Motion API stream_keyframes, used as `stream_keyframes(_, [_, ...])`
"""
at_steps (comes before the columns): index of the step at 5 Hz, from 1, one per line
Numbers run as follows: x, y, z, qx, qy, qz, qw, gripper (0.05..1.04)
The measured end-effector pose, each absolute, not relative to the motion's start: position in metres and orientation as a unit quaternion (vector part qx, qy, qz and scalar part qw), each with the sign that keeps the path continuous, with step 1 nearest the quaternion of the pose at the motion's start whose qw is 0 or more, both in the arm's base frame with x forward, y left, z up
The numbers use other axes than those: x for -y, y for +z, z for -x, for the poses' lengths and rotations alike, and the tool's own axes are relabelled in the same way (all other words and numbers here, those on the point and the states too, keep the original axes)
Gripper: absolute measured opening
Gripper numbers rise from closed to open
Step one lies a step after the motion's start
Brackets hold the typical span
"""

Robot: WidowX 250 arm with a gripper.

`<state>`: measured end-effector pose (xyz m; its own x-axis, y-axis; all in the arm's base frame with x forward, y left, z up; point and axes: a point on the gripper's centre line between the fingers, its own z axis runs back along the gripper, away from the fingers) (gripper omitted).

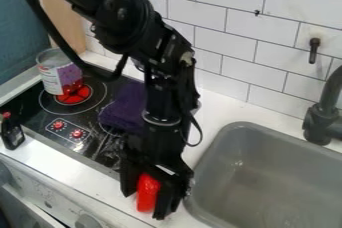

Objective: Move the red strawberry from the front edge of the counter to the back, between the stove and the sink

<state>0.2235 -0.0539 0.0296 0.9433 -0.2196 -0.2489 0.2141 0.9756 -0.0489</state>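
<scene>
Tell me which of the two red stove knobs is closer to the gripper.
The right-hand red knob in the picture, nearer the sink; its twin sits farther from the gripper.

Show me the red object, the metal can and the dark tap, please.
Red object (147,192): camera view, middle of its visible side.
Metal can (52,79): camera view, on its label.
Dark tap (320,119): camera view, on its base.

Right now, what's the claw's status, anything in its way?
Claw closed on red thing, beside sink. Possible snag: purple cloth on stove, near arm.
</scene>
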Motion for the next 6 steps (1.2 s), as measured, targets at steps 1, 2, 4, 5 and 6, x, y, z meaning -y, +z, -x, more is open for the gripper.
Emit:
stream_keyframes(1, [0.052,0.031,-0.225,-0.127,-0.109,0.0,0.986,0.825])
stream_keyframes(2, [0.052,0.046,-0.231,-0.113,-0.104,-0.018,0.988,0.824])
stream_keyframes(4, [0.07,0.097,-0.278,-0.015,-0.117,-0.027,0.993,0.825])
stream_keyframes(5, [0.079,0.102,-0.315,0.017,-0.127,-0.023,0.991,0.824])
stream_keyframes(6, [0.077,0.091,-0.352,0.03,-0.091,-0.034,0.995,0.824])
